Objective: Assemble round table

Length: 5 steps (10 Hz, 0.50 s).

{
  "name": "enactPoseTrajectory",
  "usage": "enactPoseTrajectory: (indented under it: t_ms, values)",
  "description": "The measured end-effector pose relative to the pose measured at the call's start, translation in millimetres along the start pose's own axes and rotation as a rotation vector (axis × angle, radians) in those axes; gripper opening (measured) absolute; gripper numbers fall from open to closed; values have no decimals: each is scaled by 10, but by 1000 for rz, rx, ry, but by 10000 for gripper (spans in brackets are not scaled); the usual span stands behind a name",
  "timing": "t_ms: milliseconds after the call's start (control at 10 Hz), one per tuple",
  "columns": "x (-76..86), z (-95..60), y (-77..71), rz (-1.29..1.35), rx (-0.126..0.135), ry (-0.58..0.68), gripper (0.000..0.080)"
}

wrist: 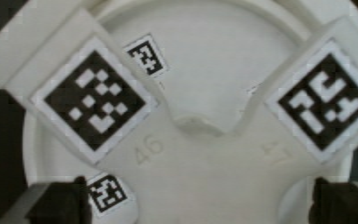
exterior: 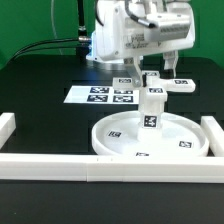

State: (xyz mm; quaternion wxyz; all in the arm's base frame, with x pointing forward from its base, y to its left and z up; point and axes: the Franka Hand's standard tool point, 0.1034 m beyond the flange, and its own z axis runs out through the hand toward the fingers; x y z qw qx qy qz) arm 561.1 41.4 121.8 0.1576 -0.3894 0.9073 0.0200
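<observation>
**Gripper Stands Open Above Upright Post**

The gripper [exterior: 152, 72] hangs with jaws spread wide, holding nothing, directly over the short square-sided post [exterior: 151, 108]. The post stands upright at the middle of the large round rimmed disc [exterior: 115, 142], which rests on the black table [exterior: 40, 95]. On the post sits the cross-shaped piece [exterior: 176, 86], and behind lies the marker board [exterior: 85, 95]. White border bars [exterior: 60, 165] frame the scene.

The exterior view looked from in front of the table, slightly raised, facing the arm across the border bars [exterior: 60, 163]. The wrist view looked steeply down at close range between the fingertips [wrist: 55, 203]. Both views shared the post [exterior: 152, 110] [wrist: 194, 70] and round disc [exterior: 120, 140] [wrist: 194, 175].
</observation>
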Motion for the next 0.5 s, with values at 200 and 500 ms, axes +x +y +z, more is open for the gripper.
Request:
enactPoseTrajectory:
  t_ms: [200, 500]
  values:
    - [-122, -266, -28, -14, -13, -46, 648]
    - [-144, -301, -27, -20, -13, -52, 649]
